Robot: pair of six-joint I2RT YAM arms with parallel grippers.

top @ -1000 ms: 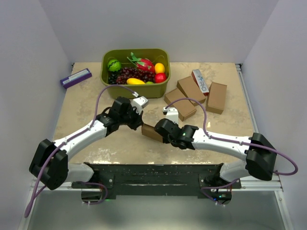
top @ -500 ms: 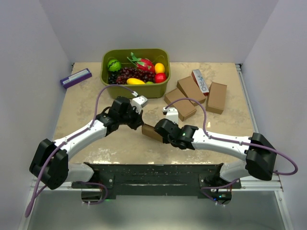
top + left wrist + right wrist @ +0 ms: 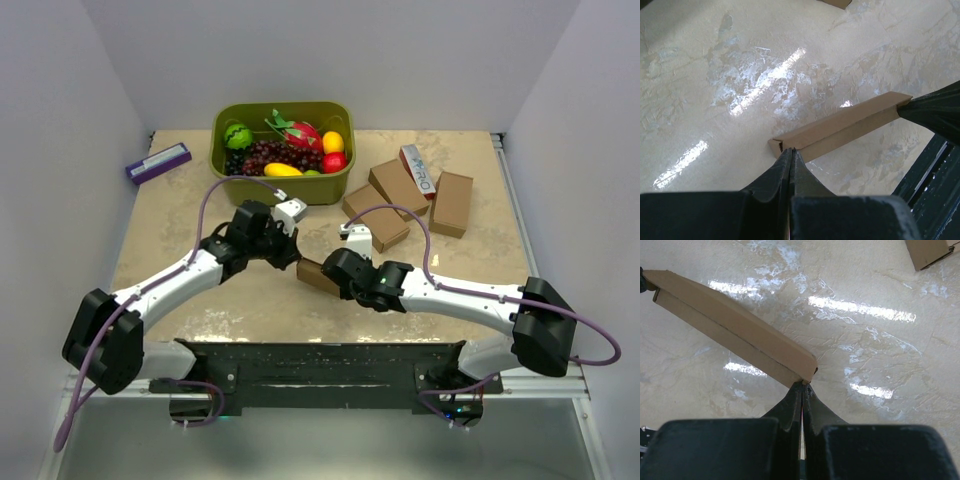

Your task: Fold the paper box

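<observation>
Both arms are locked in on the paper box (image 3: 312, 275) now, which sits out in the open on the near side of the green fruit basket (image 3: 281, 189), just off its right front corner and closer to the arm bases. The left gripper (image 3: 791, 150) has its jaws pressed together, pinching the thin cardboard at the end of the box nearer the basket. The right gripper (image 3: 802, 385) is clamped the same way on the far end, so the slim brown carton spans the gap between the two fingertips.
</observation>
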